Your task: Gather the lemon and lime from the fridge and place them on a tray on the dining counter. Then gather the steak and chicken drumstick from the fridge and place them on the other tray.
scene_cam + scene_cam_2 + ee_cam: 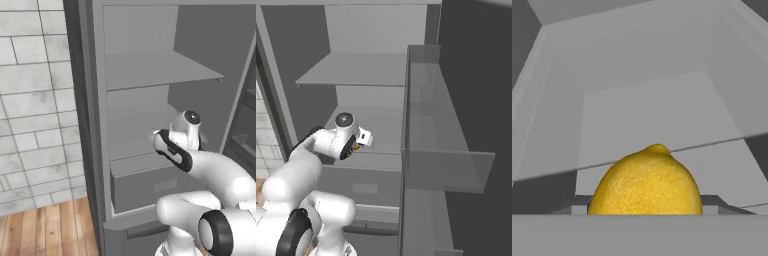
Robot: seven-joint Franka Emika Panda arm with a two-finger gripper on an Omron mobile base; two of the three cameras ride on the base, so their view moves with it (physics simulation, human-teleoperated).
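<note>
Left base: arm reaches into the open fridge [150, 70], wrist over the drawer [145, 187]. Right base: hand at the shelf above the drawer, sliver of lemon [357, 146] under it. Hand view: lemon fills the lower centre, close up; jaw state can't tell.

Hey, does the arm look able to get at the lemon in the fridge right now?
Probably yes. The lemon sits right in front of the end effector, large and centred in the hand view, and the fridge is open with nothing visible between them. Whether it is already gripped is unclear.
</note>
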